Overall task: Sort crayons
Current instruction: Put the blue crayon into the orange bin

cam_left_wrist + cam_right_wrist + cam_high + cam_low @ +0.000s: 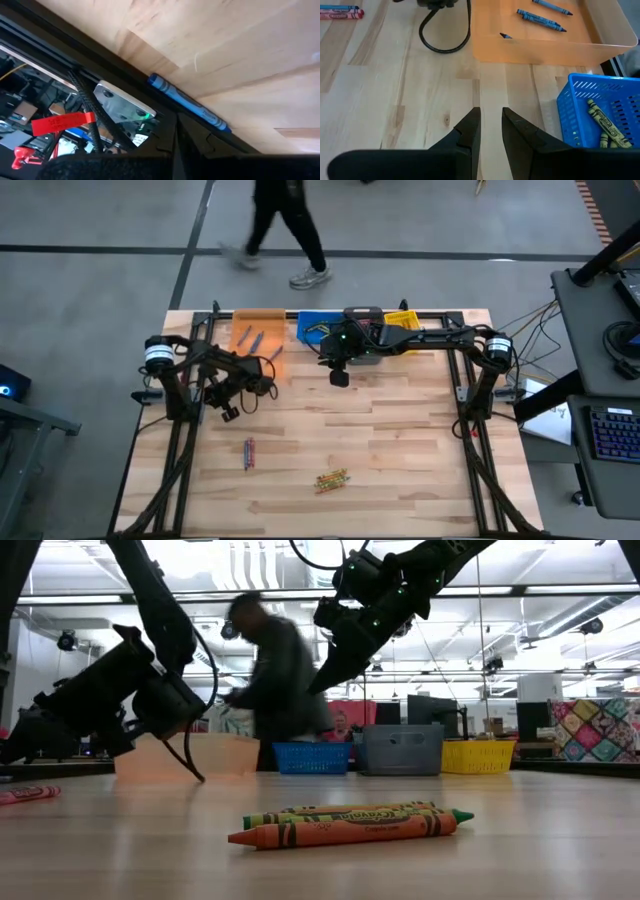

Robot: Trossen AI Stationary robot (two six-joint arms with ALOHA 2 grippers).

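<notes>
We saw the left gripper (230,412) hanging low over the left part of the wooden table (400,440), just near of the orange bin (258,338); its jaws were shut on nothing, and a blue crayon (187,101) lay on the table just beyond the fingers in the left wrist view. The right gripper (340,377) hung above the table near the middle of the far edge, just near of the blue bin (318,329), and its two fingers (470,131) stood a little apart with nothing between them, only bare wood below.

The crayons were spread over several places. In the orange bin at the far left we counted a few blue crayons (541,19) lying loose on its floor. The blue bin beside it held several green-yellow crayons (602,122). To its right stood a grey bin (403,748), largely covered by the right arm from above, and then a yellow bin (402,321) at the far right of the row; we could not tell what those two held.

On the open table, a red and a blue crayon (249,452) lay side by side in the near left part. A small cluster of orange and green crayons (332,479) lay near the middle of the near edge, touching one another.

A person (285,225) was on the floor beyond the far side of the table.
</notes>
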